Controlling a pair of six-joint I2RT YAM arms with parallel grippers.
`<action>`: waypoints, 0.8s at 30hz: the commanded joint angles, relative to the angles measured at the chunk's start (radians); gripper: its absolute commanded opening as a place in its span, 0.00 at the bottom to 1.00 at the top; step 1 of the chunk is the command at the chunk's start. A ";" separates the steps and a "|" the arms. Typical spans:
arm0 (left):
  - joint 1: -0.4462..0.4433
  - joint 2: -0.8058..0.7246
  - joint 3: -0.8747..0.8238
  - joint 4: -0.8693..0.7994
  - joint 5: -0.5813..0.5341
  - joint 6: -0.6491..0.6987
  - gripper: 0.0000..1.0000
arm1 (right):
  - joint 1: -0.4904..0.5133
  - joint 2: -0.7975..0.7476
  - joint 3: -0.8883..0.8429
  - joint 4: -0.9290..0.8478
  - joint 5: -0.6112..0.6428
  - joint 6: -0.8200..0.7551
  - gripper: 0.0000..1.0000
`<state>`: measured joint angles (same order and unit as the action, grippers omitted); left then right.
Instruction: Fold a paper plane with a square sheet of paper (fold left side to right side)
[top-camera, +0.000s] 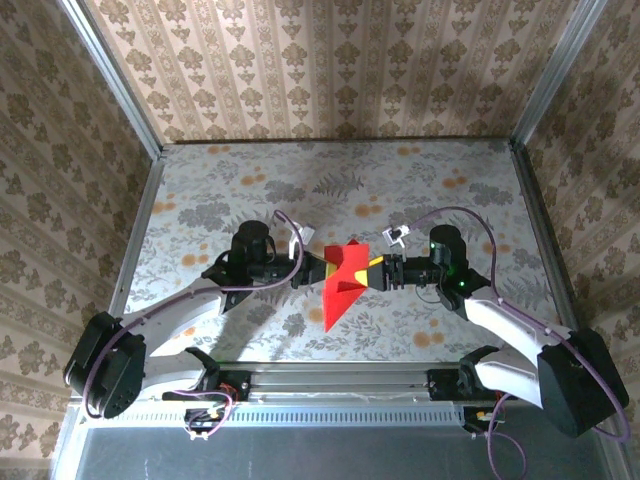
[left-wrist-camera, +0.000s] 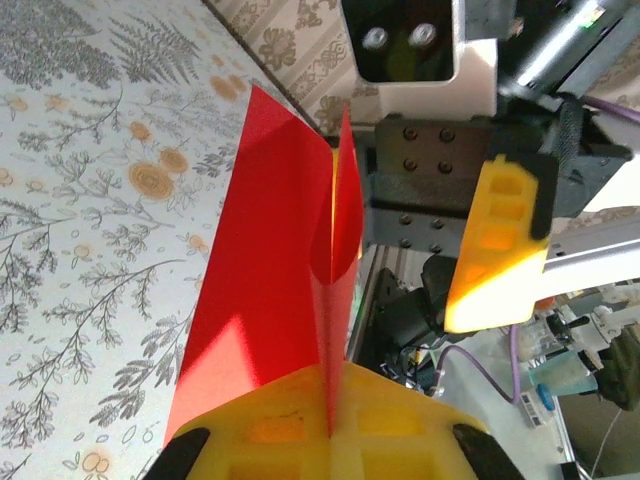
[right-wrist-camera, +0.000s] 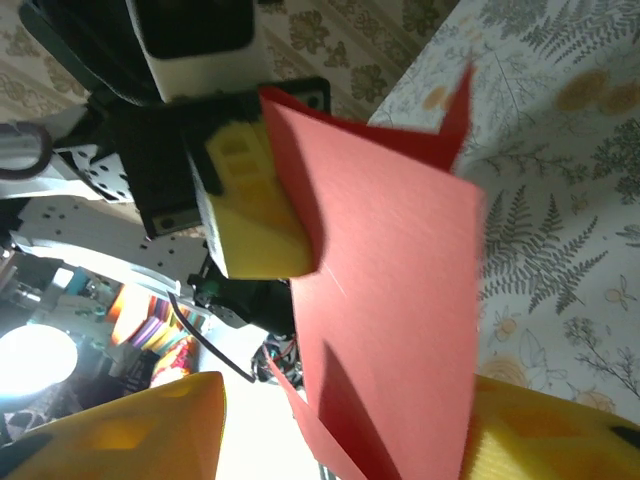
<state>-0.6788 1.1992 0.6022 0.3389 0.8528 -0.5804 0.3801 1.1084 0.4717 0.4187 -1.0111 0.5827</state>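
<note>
The red sheet of paper (top-camera: 343, 280) is folded into a narrow shape with a pointed end toward the near edge, and it is held up off the table between the two arms. My left gripper (top-camera: 318, 268) is shut on it; in the left wrist view the paper (left-wrist-camera: 270, 300) runs edge-on out of the closed yellow pads (left-wrist-camera: 330, 420). My right gripper (top-camera: 372, 272) faces it from the right. Its jaws stand apart around the paper (right-wrist-camera: 390, 290): the sheet lies against the right finger, with a gap to the left finger (right-wrist-camera: 120, 430).
The floral tablecloth (top-camera: 250, 190) spreads below the paper. Patterned walls (top-camera: 330, 70) close in the back and sides. A metal rail (top-camera: 330, 378) with the arm bases runs along the near edge. The left gripper's yellow finger (right-wrist-camera: 250, 210) is behind the sheet.
</note>
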 joint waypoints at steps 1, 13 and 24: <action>0.009 -0.009 -0.014 -0.030 0.010 0.036 0.00 | 0.002 0.007 0.047 -0.025 -0.030 -0.037 0.49; 0.022 0.008 -0.024 -0.038 -0.009 0.033 0.00 | -0.004 0.069 0.108 -0.102 0.040 -0.081 0.21; 0.055 0.098 -0.033 -0.128 -0.115 0.088 0.45 | -0.009 0.232 0.139 -0.194 0.184 -0.156 0.00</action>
<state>-0.6392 1.2610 0.5762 0.2722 0.7975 -0.5365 0.3775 1.2926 0.5884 0.2790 -0.8925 0.4770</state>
